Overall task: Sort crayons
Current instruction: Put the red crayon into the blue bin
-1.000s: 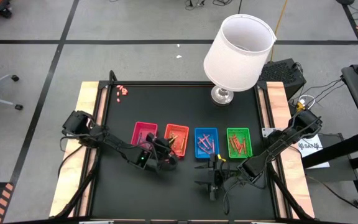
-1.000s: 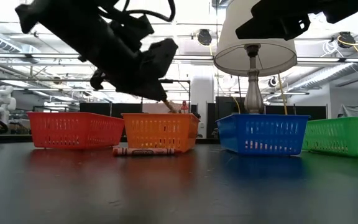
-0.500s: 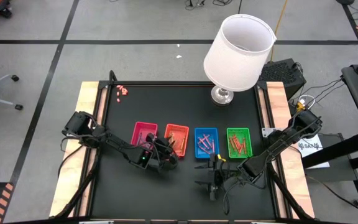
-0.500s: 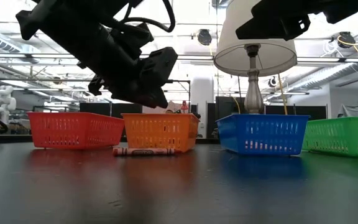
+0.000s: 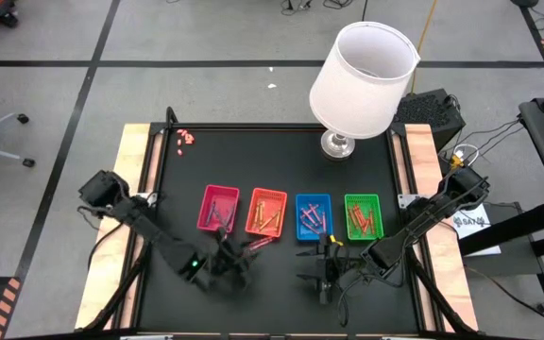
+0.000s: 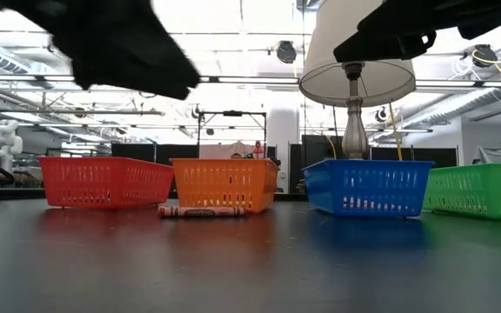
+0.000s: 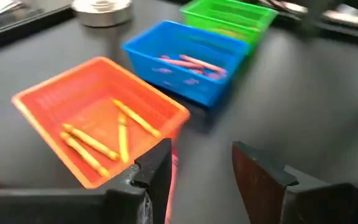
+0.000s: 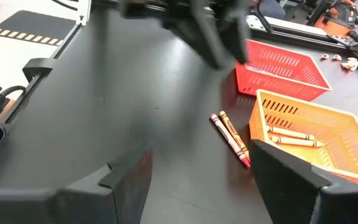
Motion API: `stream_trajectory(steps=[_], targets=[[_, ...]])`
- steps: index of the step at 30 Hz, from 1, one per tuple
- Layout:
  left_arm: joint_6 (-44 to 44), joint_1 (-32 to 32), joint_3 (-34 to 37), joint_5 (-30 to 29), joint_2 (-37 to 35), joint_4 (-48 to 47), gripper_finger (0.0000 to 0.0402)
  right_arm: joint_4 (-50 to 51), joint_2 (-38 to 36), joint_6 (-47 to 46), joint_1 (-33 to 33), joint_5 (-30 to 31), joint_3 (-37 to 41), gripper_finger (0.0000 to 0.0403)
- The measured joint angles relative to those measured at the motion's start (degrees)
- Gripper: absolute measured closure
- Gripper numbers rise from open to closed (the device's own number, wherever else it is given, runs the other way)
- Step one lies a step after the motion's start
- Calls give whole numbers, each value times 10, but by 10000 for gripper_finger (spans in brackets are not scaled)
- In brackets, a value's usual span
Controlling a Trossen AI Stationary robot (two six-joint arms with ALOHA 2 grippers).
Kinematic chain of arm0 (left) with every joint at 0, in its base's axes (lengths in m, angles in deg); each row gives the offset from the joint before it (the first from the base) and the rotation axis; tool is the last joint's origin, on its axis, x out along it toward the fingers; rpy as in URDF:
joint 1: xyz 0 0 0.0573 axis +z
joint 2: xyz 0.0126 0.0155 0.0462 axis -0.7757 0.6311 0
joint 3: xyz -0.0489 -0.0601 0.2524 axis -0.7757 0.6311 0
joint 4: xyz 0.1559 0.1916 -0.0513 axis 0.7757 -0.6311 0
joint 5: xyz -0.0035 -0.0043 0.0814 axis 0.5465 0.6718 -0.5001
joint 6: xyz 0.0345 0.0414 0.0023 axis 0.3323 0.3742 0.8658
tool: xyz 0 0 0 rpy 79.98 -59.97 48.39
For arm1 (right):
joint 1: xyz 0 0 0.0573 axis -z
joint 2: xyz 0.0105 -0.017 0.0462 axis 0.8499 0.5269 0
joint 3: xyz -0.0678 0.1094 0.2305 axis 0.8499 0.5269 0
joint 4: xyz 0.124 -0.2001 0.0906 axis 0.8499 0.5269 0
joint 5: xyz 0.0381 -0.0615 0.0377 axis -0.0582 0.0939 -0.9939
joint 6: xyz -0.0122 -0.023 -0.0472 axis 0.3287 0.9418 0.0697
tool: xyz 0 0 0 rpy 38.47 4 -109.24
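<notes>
Four trays stand in a row: red [image 5: 218, 208], orange [image 5: 266, 212], blue [image 5: 313, 215], green [image 5: 363, 215]. Each holds crayons; yellow-orange ones [image 7: 101, 142] lie in the orange tray and pinkish ones [image 7: 191, 63] in the blue. Two red crayons [image 8: 230, 138] lie side by side on the table just in front of the orange tray [image 6: 200, 211]. My left gripper [image 5: 237, 257] hovers open and empty near these, on the near side of the trays [image 7: 201, 152]. My right gripper [image 5: 312, 277] hangs open in front of the blue tray [image 8: 201, 165].
A table lamp with a white shade [image 5: 362, 66] stands at the far right of the black table. Small pink bits [image 5: 186, 138] lie at the far left corner. Bare black table [image 5: 187, 302] spreads in front of the trays.
My left gripper held an orange crayon over the orange tray, let it go there, then drew back toward the table's near edge and rose. The crayon no longer shows at its fingers.
</notes>
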Motion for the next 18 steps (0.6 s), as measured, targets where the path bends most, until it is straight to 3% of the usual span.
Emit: stream_trajectory(steps=[5, 8, 18], targets=[[8, -64, 1, 6, 25, -17, 236, 1, 0, 0, 0, 0, 0, 154], [8, -85, 0, -24, 39, -11, 236, 0, 0, 0, 0, 0, 0, 154], [8, -70, 1, -36, 134, 12, 236, 0, 0, 4, 0, 0, 0, 154]])
